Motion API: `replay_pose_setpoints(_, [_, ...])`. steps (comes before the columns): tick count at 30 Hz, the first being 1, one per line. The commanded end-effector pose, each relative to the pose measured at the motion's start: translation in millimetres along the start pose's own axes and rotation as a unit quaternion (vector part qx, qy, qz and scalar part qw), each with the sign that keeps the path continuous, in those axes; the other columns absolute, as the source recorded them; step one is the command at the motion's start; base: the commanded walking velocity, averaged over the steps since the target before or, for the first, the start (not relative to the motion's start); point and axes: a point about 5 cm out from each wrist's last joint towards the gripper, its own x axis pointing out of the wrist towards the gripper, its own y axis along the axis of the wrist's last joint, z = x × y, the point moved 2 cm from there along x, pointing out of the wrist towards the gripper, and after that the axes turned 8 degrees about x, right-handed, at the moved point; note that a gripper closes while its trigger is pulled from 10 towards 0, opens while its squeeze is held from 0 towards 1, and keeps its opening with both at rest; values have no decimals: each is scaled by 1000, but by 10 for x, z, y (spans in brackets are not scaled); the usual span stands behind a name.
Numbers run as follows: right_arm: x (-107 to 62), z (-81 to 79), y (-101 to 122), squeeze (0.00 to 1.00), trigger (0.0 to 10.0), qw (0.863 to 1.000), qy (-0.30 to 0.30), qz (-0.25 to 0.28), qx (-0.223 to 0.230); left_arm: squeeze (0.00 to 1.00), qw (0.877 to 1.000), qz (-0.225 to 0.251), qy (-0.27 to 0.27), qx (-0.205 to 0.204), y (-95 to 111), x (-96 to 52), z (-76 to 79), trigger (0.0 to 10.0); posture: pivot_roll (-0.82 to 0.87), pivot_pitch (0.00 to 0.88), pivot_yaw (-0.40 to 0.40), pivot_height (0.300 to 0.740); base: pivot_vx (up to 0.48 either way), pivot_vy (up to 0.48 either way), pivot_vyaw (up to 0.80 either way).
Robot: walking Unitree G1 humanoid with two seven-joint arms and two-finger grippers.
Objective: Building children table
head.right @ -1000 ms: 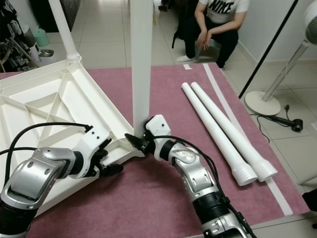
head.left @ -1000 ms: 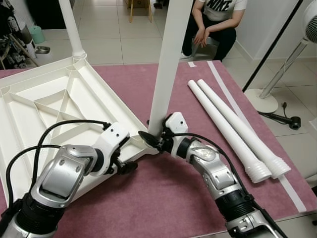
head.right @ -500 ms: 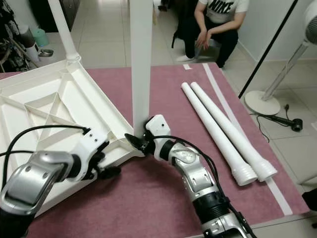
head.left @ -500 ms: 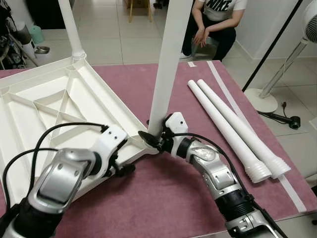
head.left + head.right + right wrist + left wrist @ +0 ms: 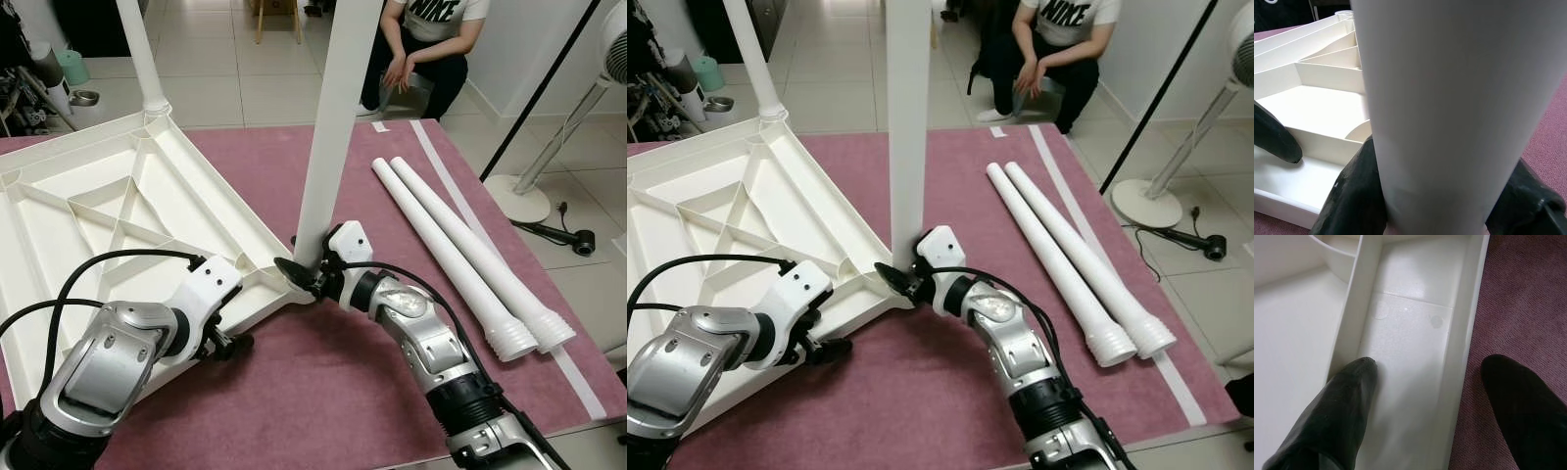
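A maroon rug (image 5: 323, 382) carries the upturned white tabletop (image 5: 108, 215), ribs facing up. An upright white leg (image 5: 328, 147) stands in the tabletop's near corner, and the right gripper (image 5: 294, 274) is clamped around its base, one finger on each side. The left gripper (image 5: 1425, 396) is spread across the tabletop's near rim, one finger inside the edge channel, the other over the rug. Two loose legs (image 5: 460, 250) lie side by side to the right.

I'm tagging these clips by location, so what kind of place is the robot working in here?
Most likely a room in a home: pale floor tiles, a purple rug where the upturned white tabletop is being assembled, and a standing fan at the side. A person sits nearby watching.
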Motion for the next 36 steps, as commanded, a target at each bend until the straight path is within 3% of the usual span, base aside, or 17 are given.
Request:
replay_pose_setpoints(1, [-34,163,237,0,10000,998,-31,45,-35,0,900,304,97,298,762,-269,57,10000,84,0,9,740,0,0,0])
replay_pose_setpoints(36, [-34,163,237,0,10000,998,-31,45,-35,0,900,304,97,298,762,-269,57,10000,84,0,9,740,0,0,0])
